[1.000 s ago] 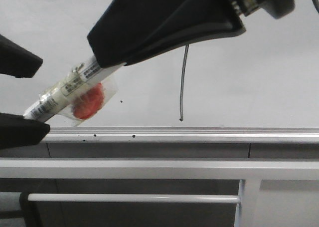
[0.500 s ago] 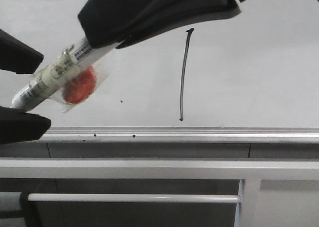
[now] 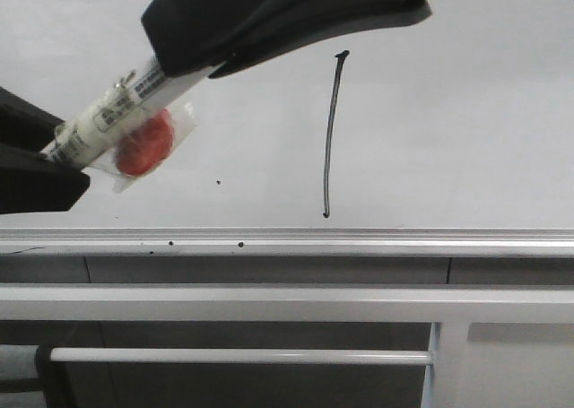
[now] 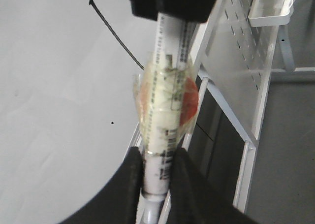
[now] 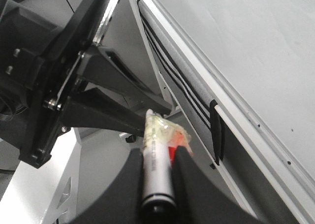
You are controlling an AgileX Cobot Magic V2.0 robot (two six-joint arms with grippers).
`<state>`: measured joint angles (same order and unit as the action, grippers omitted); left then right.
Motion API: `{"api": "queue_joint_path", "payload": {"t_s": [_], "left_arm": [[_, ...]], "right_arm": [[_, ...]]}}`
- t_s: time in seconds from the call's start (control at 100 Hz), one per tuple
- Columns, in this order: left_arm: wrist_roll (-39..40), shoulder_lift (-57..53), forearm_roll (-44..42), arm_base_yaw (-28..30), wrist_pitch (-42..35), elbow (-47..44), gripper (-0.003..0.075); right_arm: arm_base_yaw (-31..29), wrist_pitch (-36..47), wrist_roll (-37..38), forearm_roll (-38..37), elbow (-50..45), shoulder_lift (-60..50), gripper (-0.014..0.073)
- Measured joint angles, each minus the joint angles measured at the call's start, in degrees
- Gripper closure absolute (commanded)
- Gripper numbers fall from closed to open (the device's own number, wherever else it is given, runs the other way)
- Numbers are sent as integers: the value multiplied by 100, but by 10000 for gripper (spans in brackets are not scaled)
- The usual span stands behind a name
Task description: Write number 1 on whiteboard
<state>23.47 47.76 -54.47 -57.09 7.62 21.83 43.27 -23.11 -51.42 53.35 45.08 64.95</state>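
The number 1 (image 3: 330, 134) stands on the whiteboard (image 3: 466, 112), at 3 o'clock from the marker (image 3: 121, 117). Left gripper (image 4: 156, 172) and right gripper (image 5: 157, 177) both apparently pinch it.

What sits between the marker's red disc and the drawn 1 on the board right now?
Only bare whiteboard and one small black speck, seen in the front view. The number 1 stands clear of the marker.

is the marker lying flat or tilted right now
Tilted. In the front view the marker slants up to the right, its lower end in the left gripper and its upper end in the right gripper.
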Motion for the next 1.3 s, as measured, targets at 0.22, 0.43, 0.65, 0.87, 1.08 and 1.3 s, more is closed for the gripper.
{"api": "queue_joint_path", "payload": {"t_s": [0.22,0.43,0.65,0.87,1.08,1.3], "left_arm": [[-13,0,0,0,0,0,741],[-13,0,0,0,-11,0,741],[-2,0,253,0,-12,0,741],[45,0,970,0,-2,0,741],[468,0,1377,0,-124,-11,741],[1021,0,1434,0,-271,-11,741]], "right_arm": [[0,0,0,0,0,0,655],[0,0,0,0,22,0,394],[0,139,9,0,55,0,102],[0,442,-100,-61,55,-547,448],[0,250,-122,-453,30,-1307,654],[0,292,-122,-680,-521,-1951,654]]}}
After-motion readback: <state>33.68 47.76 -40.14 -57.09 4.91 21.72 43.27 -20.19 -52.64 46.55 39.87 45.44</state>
